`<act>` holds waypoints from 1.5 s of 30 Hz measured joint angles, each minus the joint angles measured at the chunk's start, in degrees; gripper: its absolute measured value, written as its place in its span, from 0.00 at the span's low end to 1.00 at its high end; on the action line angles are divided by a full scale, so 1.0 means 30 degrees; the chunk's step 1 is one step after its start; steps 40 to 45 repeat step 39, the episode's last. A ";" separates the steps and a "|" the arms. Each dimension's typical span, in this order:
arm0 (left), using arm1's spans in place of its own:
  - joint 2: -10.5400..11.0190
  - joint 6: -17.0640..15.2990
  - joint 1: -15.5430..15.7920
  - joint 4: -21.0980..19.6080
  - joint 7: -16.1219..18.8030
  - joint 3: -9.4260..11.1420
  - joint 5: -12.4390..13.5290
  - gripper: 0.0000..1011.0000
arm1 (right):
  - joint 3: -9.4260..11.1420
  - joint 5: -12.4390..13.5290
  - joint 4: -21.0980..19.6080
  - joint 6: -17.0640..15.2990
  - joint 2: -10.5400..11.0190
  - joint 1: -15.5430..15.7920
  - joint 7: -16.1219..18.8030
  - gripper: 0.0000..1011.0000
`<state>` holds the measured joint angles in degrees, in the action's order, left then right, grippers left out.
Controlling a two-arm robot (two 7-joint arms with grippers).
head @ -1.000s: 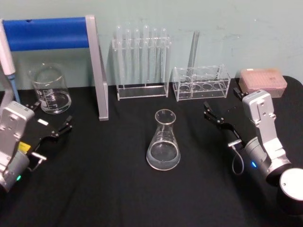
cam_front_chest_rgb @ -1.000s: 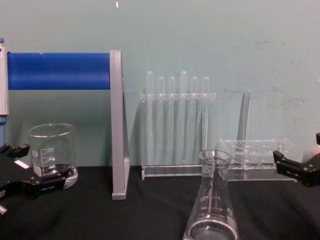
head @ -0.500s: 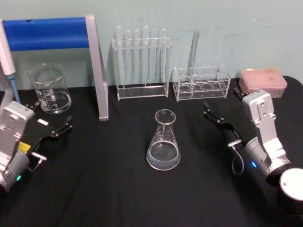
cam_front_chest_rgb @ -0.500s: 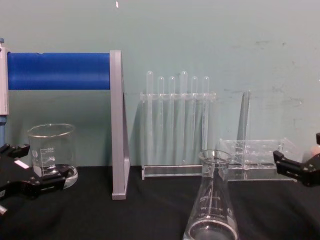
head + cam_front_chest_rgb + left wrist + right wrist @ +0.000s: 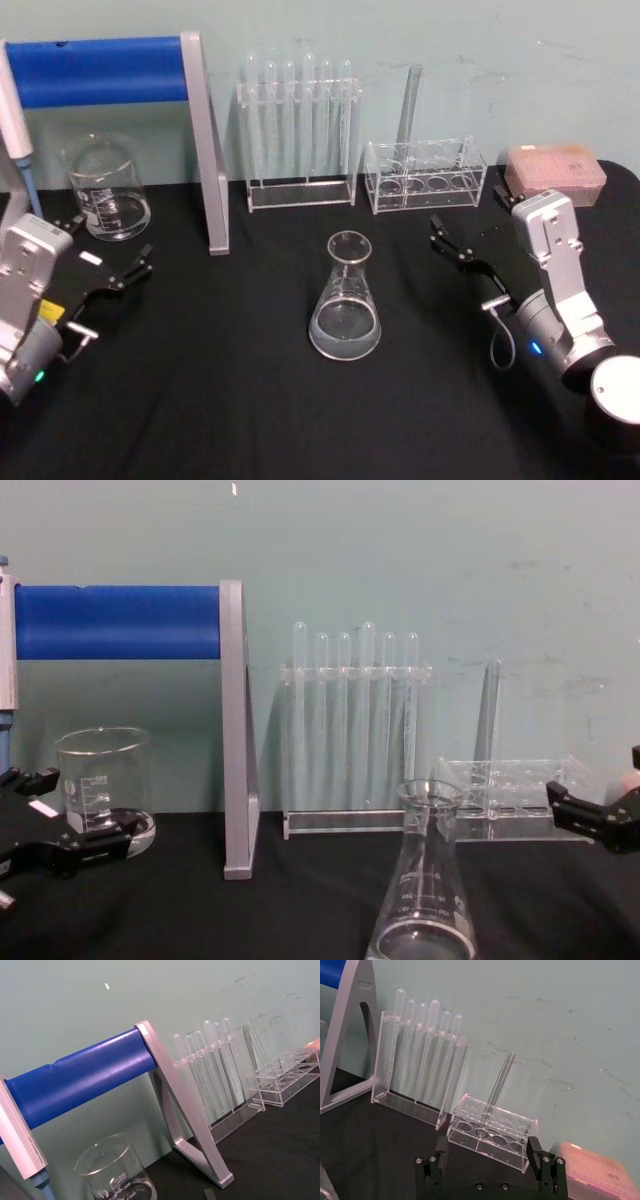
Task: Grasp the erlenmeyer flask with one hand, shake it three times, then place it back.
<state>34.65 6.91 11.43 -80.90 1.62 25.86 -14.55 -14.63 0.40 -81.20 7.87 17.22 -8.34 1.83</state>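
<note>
The erlenmeyer flask (image 5: 345, 300) stands upright on the black table mid-field, clear glass with a wide base and a narrow neck; the chest view shows it close up (image 5: 425, 885). Nothing touches it. My right gripper (image 5: 466, 212) hovers high to the flask's right, a hand's width away, fingers spread apart and empty; its wrist view shows both black fingers (image 5: 440, 1152) parted. My left gripper (image 5: 110, 243) sits open at the far left near the beaker, well away from the flask, and appears in the chest view (image 5: 85, 808).
A glass beaker (image 5: 105, 190) stands back left beside a grey stand with a blue bar (image 5: 205, 150). Behind the flask are a tall test-tube rack (image 5: 300, 130) and a low rack (image 5: 425, 178) holding one tube. A pink box (image 5: 555, 172) sits back right.
</note>
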 joint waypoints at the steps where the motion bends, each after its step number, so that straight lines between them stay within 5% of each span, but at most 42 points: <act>1: 0.0000 0.0000 0.0000 0.0000 0.0000 0.0000 0.0000 0.99 | -0.0001 0.0000 0.0000 -0.0001 0.0000 0.0001 0.0000 0.99; 45: 0.0000 0.0000 0.0000 0.0000 0.0000 -0.0001 -0.0001 0.99 | 0.0000 0.0000 0.0000 -0.0001 0.0000 0.0000 0.0001 0.99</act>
